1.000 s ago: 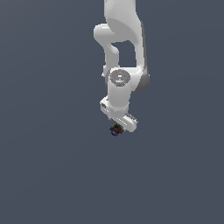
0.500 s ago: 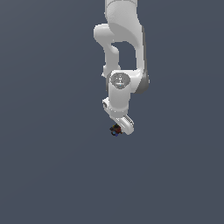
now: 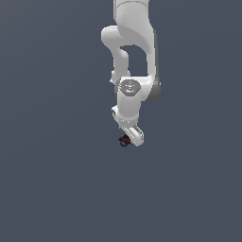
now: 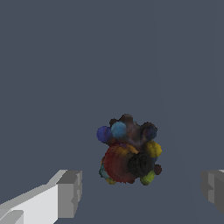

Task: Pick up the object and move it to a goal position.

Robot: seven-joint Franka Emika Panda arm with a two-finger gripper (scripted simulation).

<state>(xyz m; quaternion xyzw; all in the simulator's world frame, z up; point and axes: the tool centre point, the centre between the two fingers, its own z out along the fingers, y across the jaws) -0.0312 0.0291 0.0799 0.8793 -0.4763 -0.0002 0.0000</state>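
Note:
The object (image 4: 129,151) is a tiny dark lump with red, blue and yellow specks, lying on the flat grey floor. In the exterior view it (image 3: 124,140) peeks out just at the exterior view's left of the white gripper's tip. My gripper (image 4: 142,190) is open, its grey fingertips (image 4: 70,192) wide apart on either side of the object and not touching it. In the exterior view the gripper (image 3: 130,138) points down right over the object and hides part of it.
The plain grey floor (image 3: 56,189) spreads all around with no other things in sight. The white arm (image 3: 132,56) rises from the gripper to the picture's upper edge.
The gripper has sunk a little toward the object. The object has not moved.

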